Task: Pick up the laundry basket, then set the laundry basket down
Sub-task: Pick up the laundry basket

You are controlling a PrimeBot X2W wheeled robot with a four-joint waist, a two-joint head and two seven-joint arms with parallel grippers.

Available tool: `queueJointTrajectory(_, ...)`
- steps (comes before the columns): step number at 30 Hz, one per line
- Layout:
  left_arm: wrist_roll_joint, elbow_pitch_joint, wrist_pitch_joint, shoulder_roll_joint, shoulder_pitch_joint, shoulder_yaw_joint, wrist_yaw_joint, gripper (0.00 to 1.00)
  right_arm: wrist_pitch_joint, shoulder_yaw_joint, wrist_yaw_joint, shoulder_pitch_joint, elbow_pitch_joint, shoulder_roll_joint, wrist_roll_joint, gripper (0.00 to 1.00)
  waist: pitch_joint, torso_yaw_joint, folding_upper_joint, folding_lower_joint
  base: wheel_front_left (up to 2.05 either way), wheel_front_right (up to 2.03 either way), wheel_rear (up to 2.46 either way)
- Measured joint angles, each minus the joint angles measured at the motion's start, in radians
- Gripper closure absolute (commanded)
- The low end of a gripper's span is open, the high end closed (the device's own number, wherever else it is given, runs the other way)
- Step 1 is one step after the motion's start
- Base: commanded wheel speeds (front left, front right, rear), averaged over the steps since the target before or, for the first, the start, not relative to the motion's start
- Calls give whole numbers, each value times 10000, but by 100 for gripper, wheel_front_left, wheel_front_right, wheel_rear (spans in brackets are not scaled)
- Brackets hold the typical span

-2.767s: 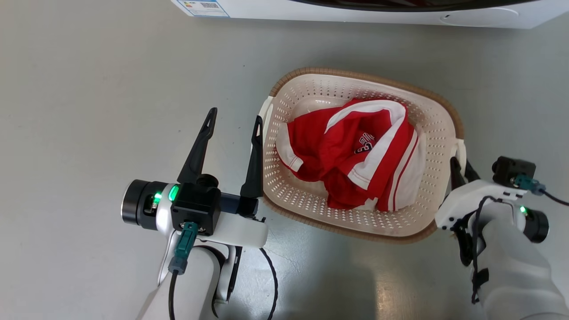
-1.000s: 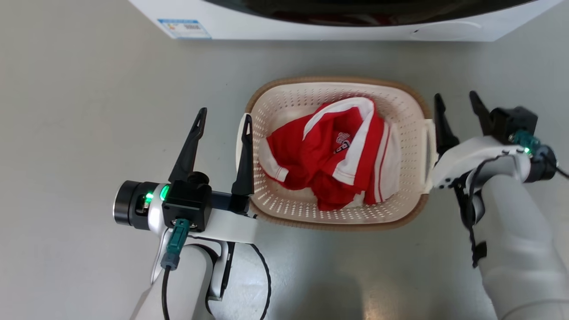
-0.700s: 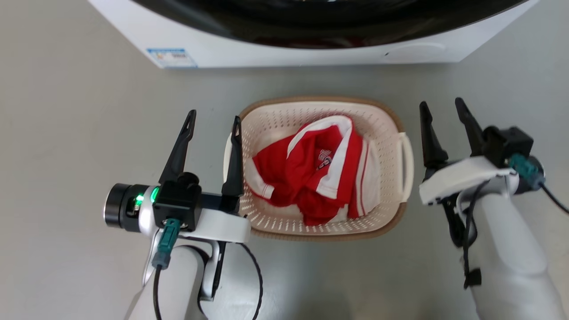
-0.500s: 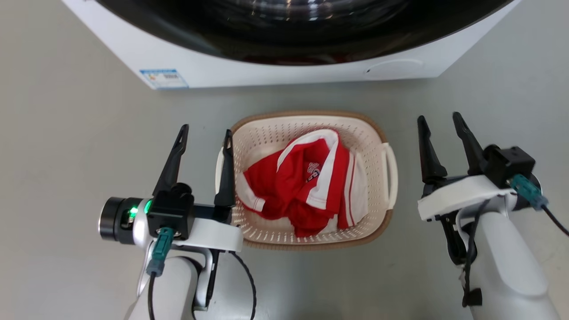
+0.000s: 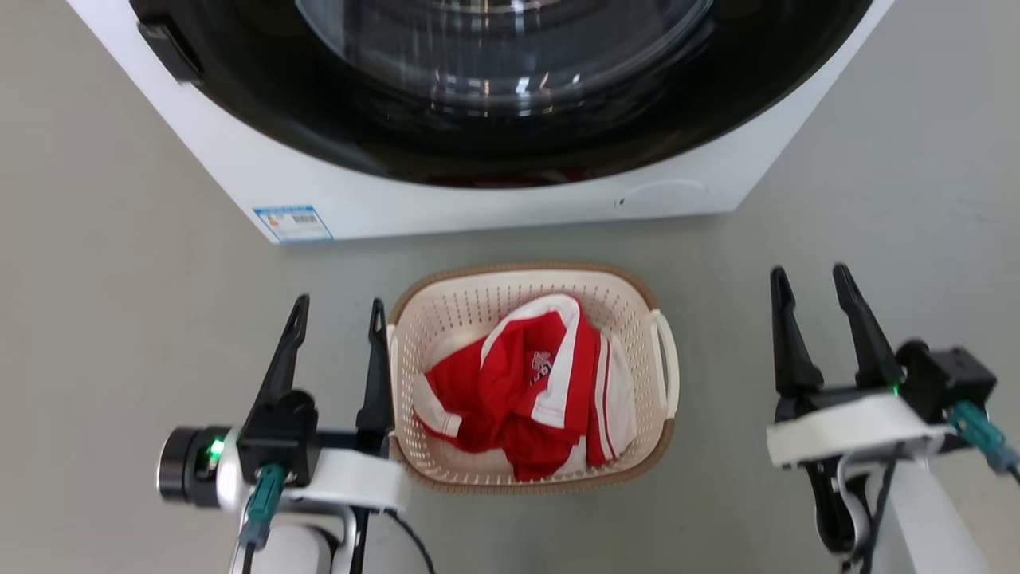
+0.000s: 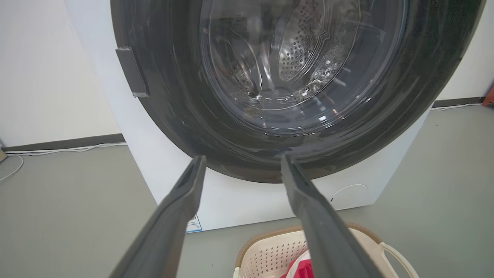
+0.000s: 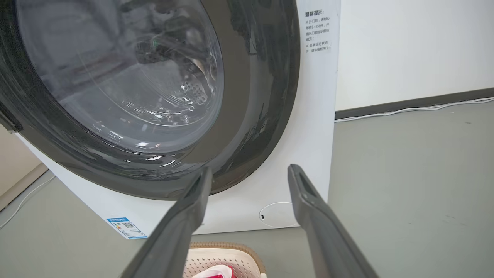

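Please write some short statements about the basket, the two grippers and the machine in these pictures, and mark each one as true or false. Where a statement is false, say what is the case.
1. The laundry basket stands on the floor in front of the washing machine. True.
2. The right gripper is shut on a basket handle. False: it is open and apart from the basket, off to its right.
3. A red and white garment lies inside the basket. True.
4. The left gripper holds the garment. False: it is open and holds nothing, at the basket's left side.
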Motion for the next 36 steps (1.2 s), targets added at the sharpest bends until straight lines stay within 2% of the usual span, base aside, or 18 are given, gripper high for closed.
queueJointTrajectory(7, -23, -213, 0, 31, 823, 316, 0, 0, 0, -27, 0, 953, -512, 19, 180, 0, -782, -63, 0, 0, 0, 0, 0)
queueJointTrajectory(19, -27, -245, 0, 33, 1844, 552, -86, 0, 2, -111, -2, 1955, -558, 42, 259, 0, -1986, -68, 0, 0, 0, 0, 0)
queueJointTrajectory(36, -27, -151, 0, 46, 2807, 811, -178, 0, 2, -92, -2, 2830, -533, 79, 355, 0, -3015, -200, 0, 0, 0, 0, 0)
